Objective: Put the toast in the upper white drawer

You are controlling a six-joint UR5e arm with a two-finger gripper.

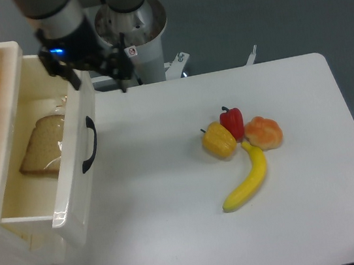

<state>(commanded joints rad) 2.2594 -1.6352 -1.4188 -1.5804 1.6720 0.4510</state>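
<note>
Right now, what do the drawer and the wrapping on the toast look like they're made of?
The upper white drawer looks like glossy molded plastic: its rim shows bright highlights, and its curved handle is black, probably plastic too. The toast lying inside seems wrapped in thin clear film: faint crinkles and glints near its edge, though the view is too soft to be sure.
</note>
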